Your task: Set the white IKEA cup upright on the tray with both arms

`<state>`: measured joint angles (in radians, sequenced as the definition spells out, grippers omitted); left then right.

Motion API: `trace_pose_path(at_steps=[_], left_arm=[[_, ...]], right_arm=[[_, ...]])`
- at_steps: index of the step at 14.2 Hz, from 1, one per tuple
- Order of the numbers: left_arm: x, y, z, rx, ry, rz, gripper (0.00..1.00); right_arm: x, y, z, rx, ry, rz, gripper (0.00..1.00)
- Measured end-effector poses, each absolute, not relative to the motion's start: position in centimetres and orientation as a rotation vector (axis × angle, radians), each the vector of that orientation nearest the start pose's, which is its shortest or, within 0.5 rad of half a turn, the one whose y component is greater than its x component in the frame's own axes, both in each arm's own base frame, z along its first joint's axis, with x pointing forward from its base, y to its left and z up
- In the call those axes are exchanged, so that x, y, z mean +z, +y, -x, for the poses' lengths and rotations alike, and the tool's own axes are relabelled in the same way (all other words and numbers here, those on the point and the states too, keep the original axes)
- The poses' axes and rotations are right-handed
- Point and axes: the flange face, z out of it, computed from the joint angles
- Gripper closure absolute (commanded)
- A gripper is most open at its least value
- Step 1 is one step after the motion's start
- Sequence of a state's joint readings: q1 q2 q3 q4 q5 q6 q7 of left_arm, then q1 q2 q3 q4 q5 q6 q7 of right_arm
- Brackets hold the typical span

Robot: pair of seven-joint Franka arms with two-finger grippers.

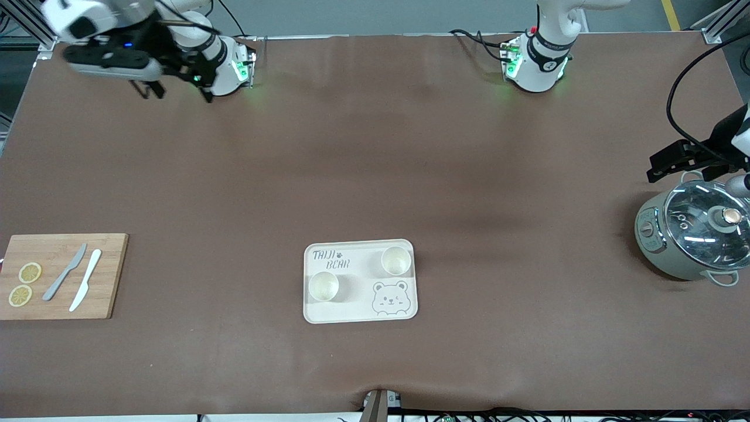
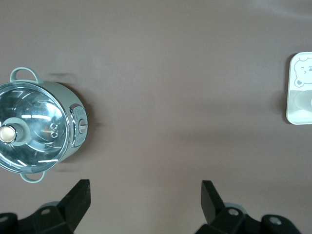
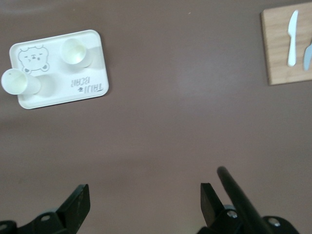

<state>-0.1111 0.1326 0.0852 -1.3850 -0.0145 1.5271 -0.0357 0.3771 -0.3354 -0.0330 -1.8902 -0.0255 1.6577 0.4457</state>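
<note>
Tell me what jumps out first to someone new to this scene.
The tray with its bear face sits mid-table, two white cups upright on it. The pot gleams at the left arm's end under the open left gripper. The open right gripper hangs high near its base.

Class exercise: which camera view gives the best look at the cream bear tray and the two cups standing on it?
The front view: the whole tray lies unobstructed, both cups upright, print readable. The right wrist view also shows all of it, turned round. The left wrist view catches only one end.
</note>
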Motion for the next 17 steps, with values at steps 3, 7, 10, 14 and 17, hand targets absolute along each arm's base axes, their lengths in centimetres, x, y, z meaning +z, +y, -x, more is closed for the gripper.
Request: trace_pose_path(at_steps=[3, 7, 10, 14, 17], left_arm=[[63.1, -2.1, -59.1, -0.012, -0.026, 3.145, 0.00], [63.1, -2.1, -59.1, -0.012, -0.053, 3.145, 0.00], [63.1, -2.1, -59.1, -0.011, -0.053, 3.145, 0.00], [63.1, -2.1, -59.1, -0.010, -0.053, 3.145, 0.00], [63.1, -2.1, -59.1, -0.010, -0.053, 3.145, 0.00]], right_arm=[[65.8, 6.8, -45.4, -0.201, 0.115, 3.073, 0.00], [67.8, 1.7, -49.1, -0.228, 0.129, 3.079, 0.00], [65.9, -0.1, -52.8, -0.169, 0.135, 3.122, 0.00], [63.6, 0.2, -55.3, -0.117, 0.142, 3.149, 0.00], [64.0, -0.3, -55.6, -0.129, 0.158, 3.150, 0.00]])
